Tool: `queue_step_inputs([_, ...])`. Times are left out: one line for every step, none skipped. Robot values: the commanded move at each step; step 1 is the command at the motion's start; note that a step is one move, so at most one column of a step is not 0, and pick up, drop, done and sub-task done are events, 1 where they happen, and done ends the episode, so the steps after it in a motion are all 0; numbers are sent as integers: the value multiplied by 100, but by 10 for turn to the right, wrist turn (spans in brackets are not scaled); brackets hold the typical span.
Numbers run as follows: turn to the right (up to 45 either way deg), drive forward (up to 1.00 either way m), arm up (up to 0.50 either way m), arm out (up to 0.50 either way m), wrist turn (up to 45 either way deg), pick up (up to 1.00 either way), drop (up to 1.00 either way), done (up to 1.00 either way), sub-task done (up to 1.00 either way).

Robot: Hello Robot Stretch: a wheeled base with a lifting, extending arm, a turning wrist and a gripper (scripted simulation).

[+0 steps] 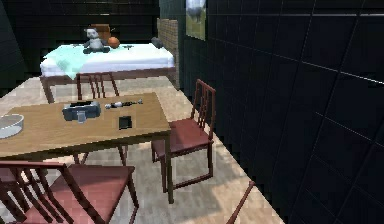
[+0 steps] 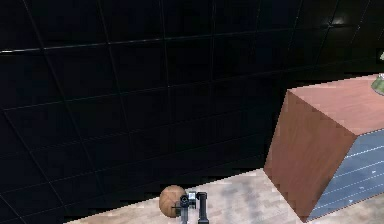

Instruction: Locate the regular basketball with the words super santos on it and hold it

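Note:
A brownish-orange round ball [image 2: 173,202] sits low in the arm side view, against the strip of pale floor at the foot of the dark wall. The gripper [image 2: 194,206] shows as a small dark shape right beside the ball's right edge. I cannot tell whether it holds the ball or whether the ball rests on the floor. No lettering can be made out on it. In the forward view a small orange ball [image 1: 113,41] lies on the far bed [image 1: 120,62], next to a teddy bear [image 1: 94,39].
A wooden table [image 1: 80,125] carries a bowl [image 1: 9,125], a dark box [image 1: 81,111] and small items, with red-seated chairs [image 1: 190,135] around it. A dark tiled wall [image 1: 300,110] runs along the forward view's right. A brown-topped cabinet [image 2: 330,140] stands at the arm side view's right.

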Motion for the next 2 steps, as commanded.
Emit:
queue_step_inputs([0,0,0,0,450,0,0,0,0])
queue_step_inputs([0,0,0,0,450,0,0,0,0])
